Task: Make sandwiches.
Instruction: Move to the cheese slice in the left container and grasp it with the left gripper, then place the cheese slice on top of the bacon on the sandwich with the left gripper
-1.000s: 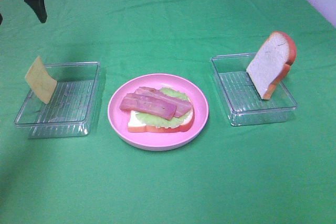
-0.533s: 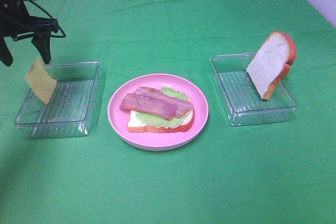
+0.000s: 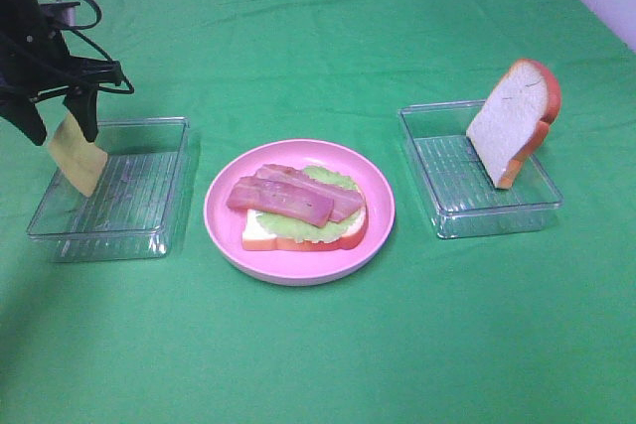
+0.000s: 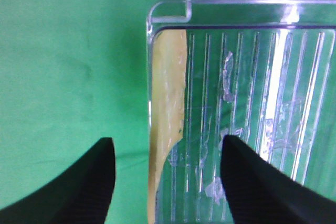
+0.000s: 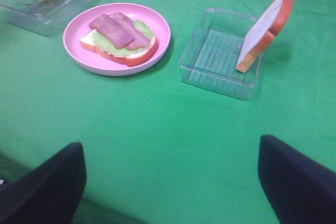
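In the upper left of the high view, the left gripper (image 3: 62, 131) straddles the cheese square (image 3: 79, 161) leaning against the tray (image 3: 139, 121) wall, with its jaws apart and gripping nothing. It should centre the thin edge between them, then pinch gently. The right gripper (image 5: 170, 161) hangs wide open and empty.

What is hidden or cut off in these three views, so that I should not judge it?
Left wrist view: cheese slice seen only edge-on, one end cut by the frame.
Right wrist view: right end effector fingers and the cheese slice cut by frame edges.
Exterior high view: right end effector outside the frame; arm of the left end effector cut by the edge.
Bottom bread slice: mostly under lettuce and bacon.
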Robot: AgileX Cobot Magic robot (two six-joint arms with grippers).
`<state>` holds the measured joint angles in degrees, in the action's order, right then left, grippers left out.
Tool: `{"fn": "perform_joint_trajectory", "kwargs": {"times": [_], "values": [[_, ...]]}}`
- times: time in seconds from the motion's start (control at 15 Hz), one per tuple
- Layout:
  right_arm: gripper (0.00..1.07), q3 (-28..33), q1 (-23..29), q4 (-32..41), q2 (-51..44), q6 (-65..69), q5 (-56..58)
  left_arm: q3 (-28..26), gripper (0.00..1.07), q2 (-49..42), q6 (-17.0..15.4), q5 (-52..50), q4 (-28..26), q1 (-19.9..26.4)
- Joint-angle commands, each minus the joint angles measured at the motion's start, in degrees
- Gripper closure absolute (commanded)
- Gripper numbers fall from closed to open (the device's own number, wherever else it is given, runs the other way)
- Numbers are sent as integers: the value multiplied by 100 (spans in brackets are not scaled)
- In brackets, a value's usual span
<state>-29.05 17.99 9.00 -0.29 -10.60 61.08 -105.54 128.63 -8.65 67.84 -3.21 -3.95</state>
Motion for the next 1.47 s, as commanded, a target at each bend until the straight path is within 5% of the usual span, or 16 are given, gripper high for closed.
{"fn": "perform_joint_trajectory", "kwargs": {"times": [0.07,0.53,0.93,1.47], "values": [[22,17,6,-11,-86,-74,17,40,62,17,0,-115,-6,-29],[22,17,6,-11,-86,-74,17,40,107,17,11,-86,-11,-29],[22,17,6,-11,-86,-74,17,40,107,-149,109,40,-258,-29],[22,17,6,-11,-86,-74,17,40,107,-745,1833,-401,-3759,-155]]}}
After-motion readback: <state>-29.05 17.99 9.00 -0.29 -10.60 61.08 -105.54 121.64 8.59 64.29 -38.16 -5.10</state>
